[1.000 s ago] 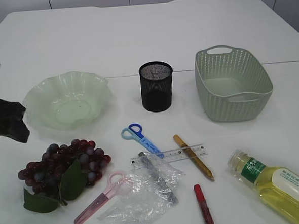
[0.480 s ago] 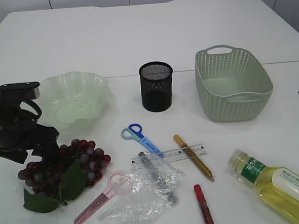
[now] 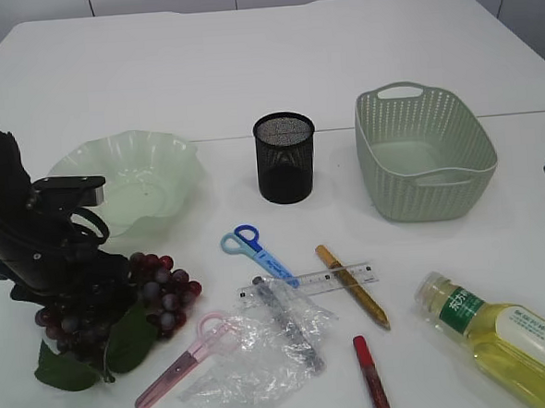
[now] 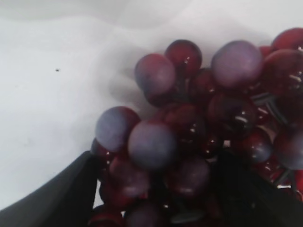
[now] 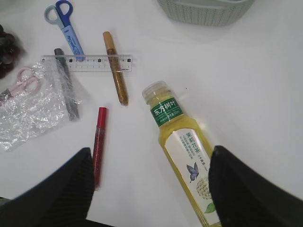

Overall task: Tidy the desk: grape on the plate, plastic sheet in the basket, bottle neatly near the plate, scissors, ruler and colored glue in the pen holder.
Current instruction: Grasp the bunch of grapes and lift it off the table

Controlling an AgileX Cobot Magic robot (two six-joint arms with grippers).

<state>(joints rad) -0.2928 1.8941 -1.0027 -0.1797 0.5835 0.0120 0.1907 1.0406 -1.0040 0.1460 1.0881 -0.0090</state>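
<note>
The left gripper (image 4: 156, 189) stood spread, its fingers either side of the grape bunch (image 4: 199, 132) at lower left of the exterior frame, just below the green plate (image 3: 173, 159). Loosely clustered berries would likely roll or detach; taking hold across the dense middle looked safest.

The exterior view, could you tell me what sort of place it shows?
Probably a staged desk in a lab: a plain white table holding a mesh pen holder, scissors, and a ruler.

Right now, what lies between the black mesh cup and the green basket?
Nothing: the exterior view shows bare white table between the pen holder and basket.
</note>
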